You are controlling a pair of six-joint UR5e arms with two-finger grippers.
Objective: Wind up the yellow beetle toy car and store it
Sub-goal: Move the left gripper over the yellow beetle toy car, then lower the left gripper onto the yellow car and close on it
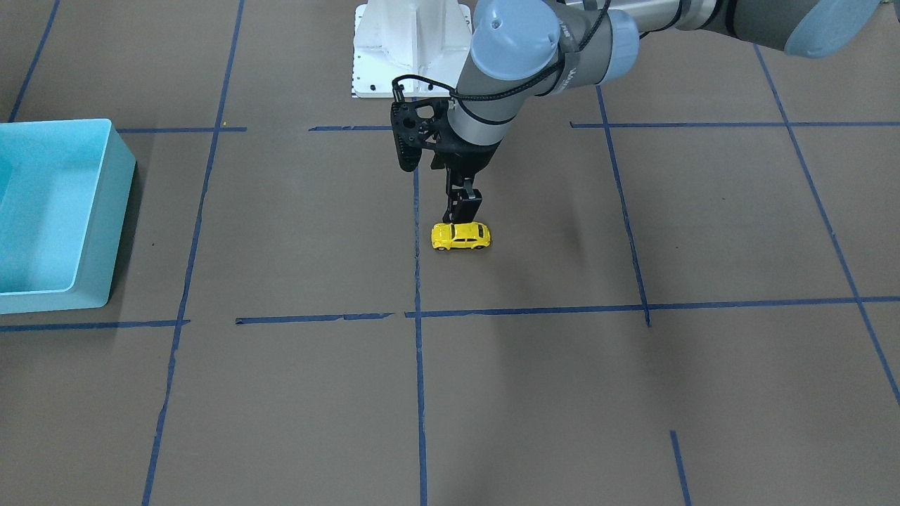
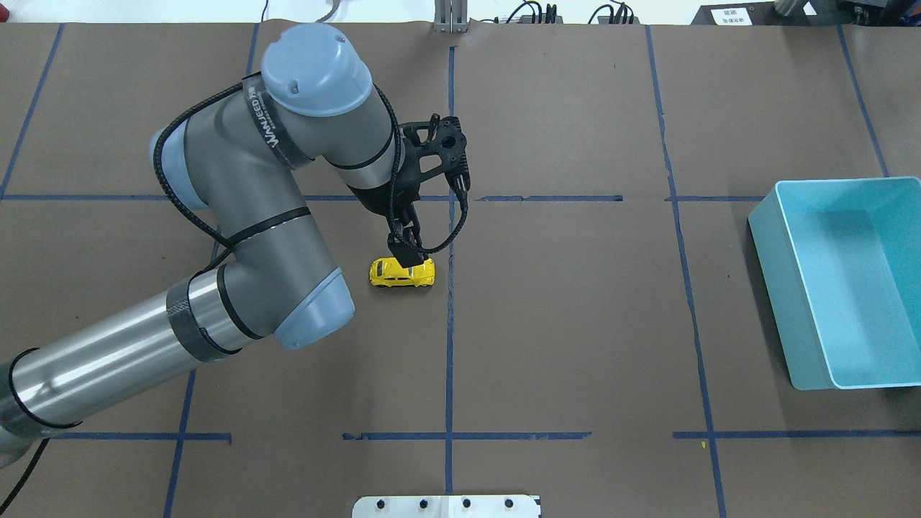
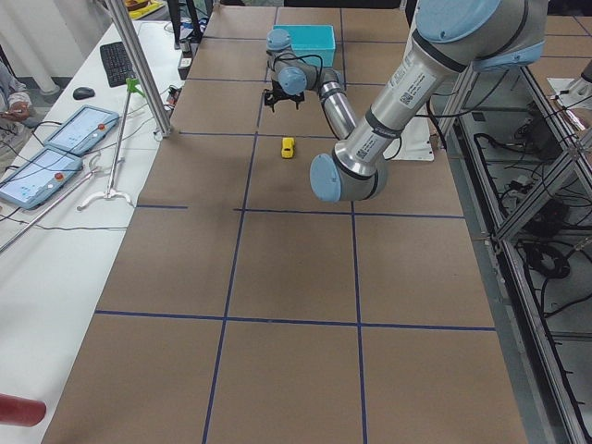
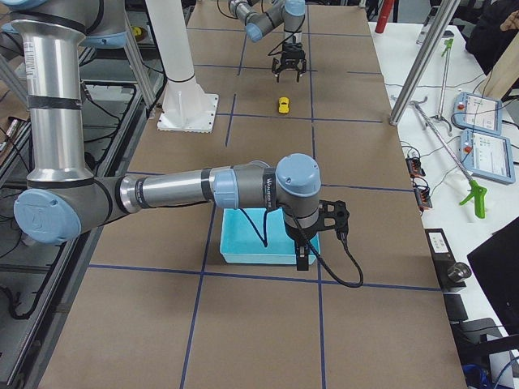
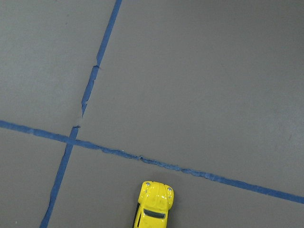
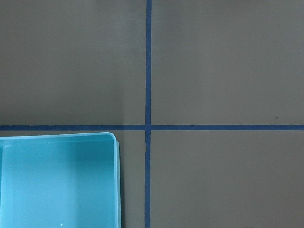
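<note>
The yellow beetle toy car [image 1: 460, 236] stands on its wheels on the brown table, just beside the centre tape line; it also shows in the overhead view [image 2: 401, 273] and at the bottom edge of the left wrist view [image 5: 154, 206]. My left gripper [image 1: 460, 214] points straight down and hovers well above the car's roof [image 2: 405, 253]; its fingers look spread and hold nothing. My right gripper [image 4: 302, 261] shows only in the exterior right view, hanging over the near edge of the light blue bin [image 4: 251, 243]; I cannot tell if it is open or shut.
The light blue bin [image 2: 773, 288] stands at the table's right end, empty inside, its corner in the right wrist view [image 6: 116, 180]. Blue tape lines cross the table. The white robot base plate [image 1: 411, 49] lies behind the car.
</note>
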